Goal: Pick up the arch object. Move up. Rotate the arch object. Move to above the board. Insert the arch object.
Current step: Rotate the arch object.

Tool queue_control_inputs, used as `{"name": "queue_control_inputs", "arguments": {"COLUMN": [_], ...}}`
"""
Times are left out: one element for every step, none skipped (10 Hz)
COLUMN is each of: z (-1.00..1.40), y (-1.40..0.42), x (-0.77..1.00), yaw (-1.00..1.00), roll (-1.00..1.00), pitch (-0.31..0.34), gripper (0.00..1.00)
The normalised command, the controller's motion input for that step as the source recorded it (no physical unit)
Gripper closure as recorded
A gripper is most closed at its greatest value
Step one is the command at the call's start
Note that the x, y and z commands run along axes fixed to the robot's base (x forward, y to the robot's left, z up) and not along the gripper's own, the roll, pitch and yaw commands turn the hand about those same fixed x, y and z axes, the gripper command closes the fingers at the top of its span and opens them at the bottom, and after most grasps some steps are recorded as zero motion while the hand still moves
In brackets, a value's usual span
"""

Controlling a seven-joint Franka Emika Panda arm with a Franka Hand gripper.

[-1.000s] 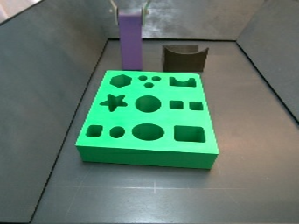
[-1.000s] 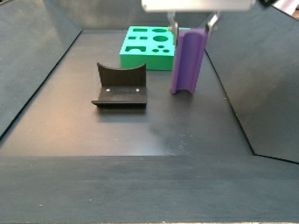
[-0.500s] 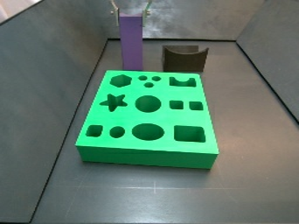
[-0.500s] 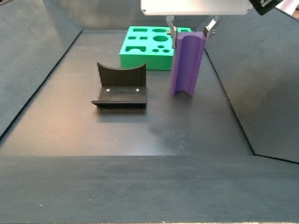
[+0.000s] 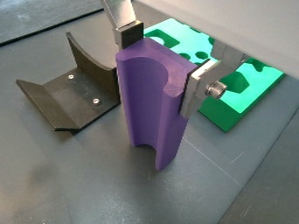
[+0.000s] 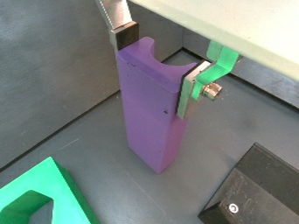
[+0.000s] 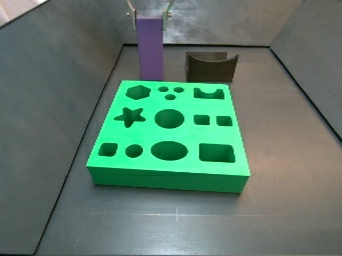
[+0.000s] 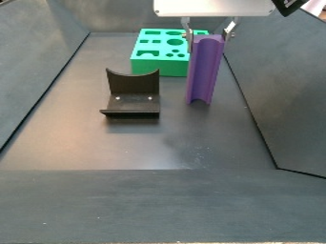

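The arch object (image 5: 146, 105) is a tall purple block with a curved dip in its top. It stands upright on the dark floor in both wrist views (image 6: 152, 114) and both side views (image 7: 151, 50) (image 8: 207, 71). My gripper (image 5: 163, 63) reaches down over its top end, with one silver finger flat against each narrow side, shut on the arch object (image 6: 158, 63). The gripper is at the top edge in both side views (image 7: 151, 12) (image 8: 209, 33). The board (image 7: 167, 178), a thick green slab with shaped cut-outs, lies flat beside the arch (image 8: 159, 69) (image 5: 239, 96).
The dark fixture (image 8: 130, 95) stands on the floor close beside the arch, also seen in a side view (image 7: 210, 66) and both wrist views (image 5: 65, 92) (image 6: 251, 192). Sloping grey walls enclose the floor on all sides.
Over the last second the fingers have stayed shut against the arch's top. In the last half second nothing visibly moved.
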Motion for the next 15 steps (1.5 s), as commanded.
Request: {"name": "queue_control_inputs", "arguments": {"z": [-0.38,-0.38,0.00,0.97,0.91,0.78,0.61,0.43,0.25,0.00,-0.03,-0.02,-0.02,-0.02,-0.02], "y": [0.03,0.03,0.00,0.00,-0.01,-0.01,-0.01,-0.01,-0.01,0.08,0.08,0.06,0.03,0.02,0.01], "x": [-0.02,-0.01,0.00,0.00,-0.03,-0.03,-0.02,0.00,0.01,0.00,0.01,0.01,0.02,0.02,0.02], "yaw": [-0.05,-0.05,-0.05,0.00,0.00,0.01,0.01,0.01,0.01,1.00,1.00,1.00,1.00,1.00,1.00], "roll": [-0.06,-0.06,0.14,0.11,0.10,0.07,0.04,0.00,-0.03,0.00,0.00,0.00,0.00,0.00,0.00], "pitch": [-0.027,-0.027,-0.027,-0.012,0.018,0.040,0.051,0.060,0.074,0.006,0.006,0.006,0.006,0.006,0.006], "gripper": [1.00,1.00,0.00,0.00,0.00,0.00,0.00,0.00,0.00,0.00,0.00,0.00,0.00,0.00,0.00]}}
